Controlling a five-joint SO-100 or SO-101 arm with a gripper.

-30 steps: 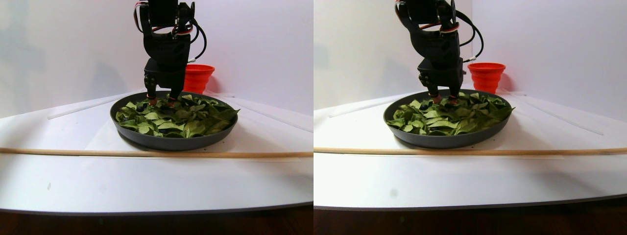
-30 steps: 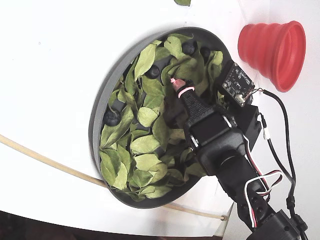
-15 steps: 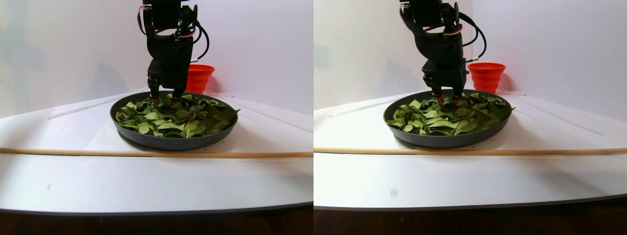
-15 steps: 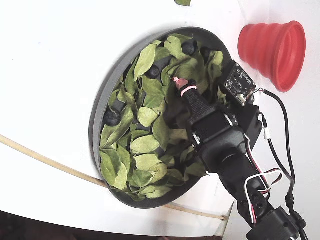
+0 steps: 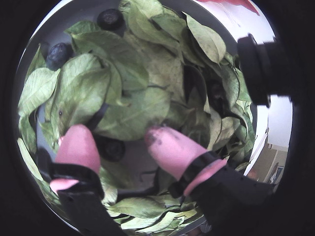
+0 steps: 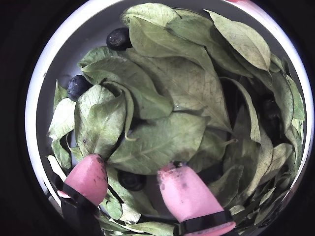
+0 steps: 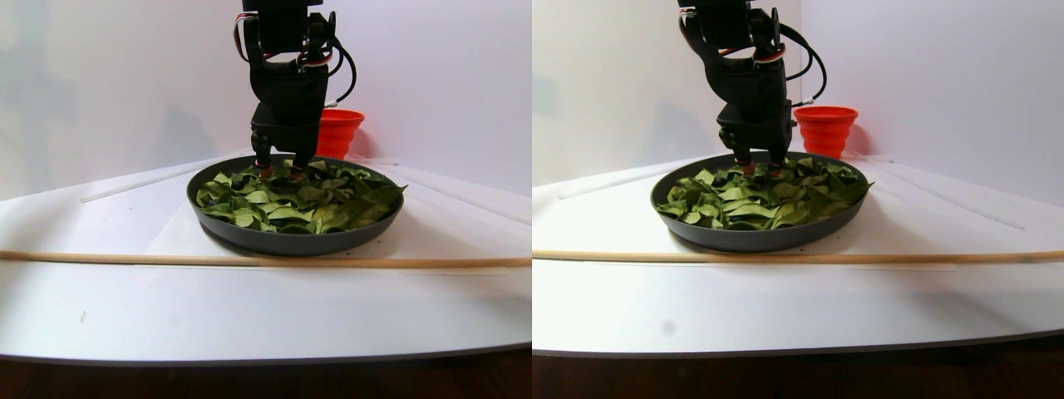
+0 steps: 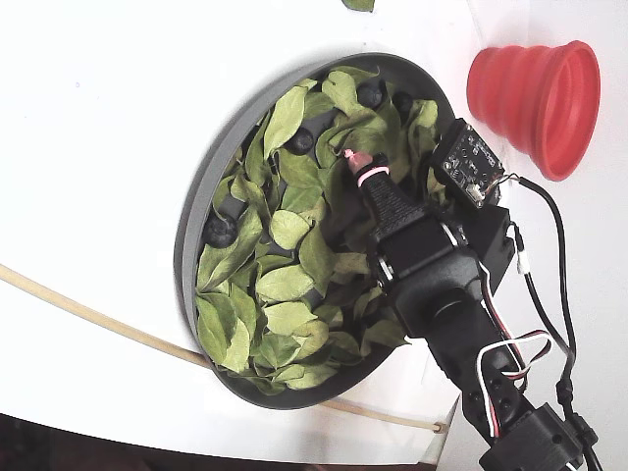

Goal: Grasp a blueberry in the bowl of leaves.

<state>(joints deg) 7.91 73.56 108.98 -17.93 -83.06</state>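
— Starting at the gripper: standing open at a middling width, gripping nothing, straddling a blueberry at six o'clock in a wrist view

— Touching it?

— Hard to tell. Seeming to hover just above it, with the pink fingertips brushing the leaves on either side. Probably keeping that gap so as to bracket the berry without pinching a leaf along with it

— And lying where in the bowl?

— Sitting in a small dark gap among the leaves, half tucked under a broad leaf at its twelve o'clock. Judging that to be the reason for aiming here: being one of the few berries with room at both flanks

— Seeing any others?

— Spotting a second blueberry at eleven o'clock and a third blueberry at ten, both near the rim and well apart from the pads

— Pointing which way?

— Down at a slant in the stereo pair view, presumably for clearing the rim and parting the leaves. Reaching in from five o'clock in the fixed view, with the red cup at one o'clock, outside the bowl. Noting a wooden stick lying across the table in front, well apart

— Judging the next move?

— Calling for a slight descent and a soft squeeze, while risking squashing the berry or nudging it under the leaf
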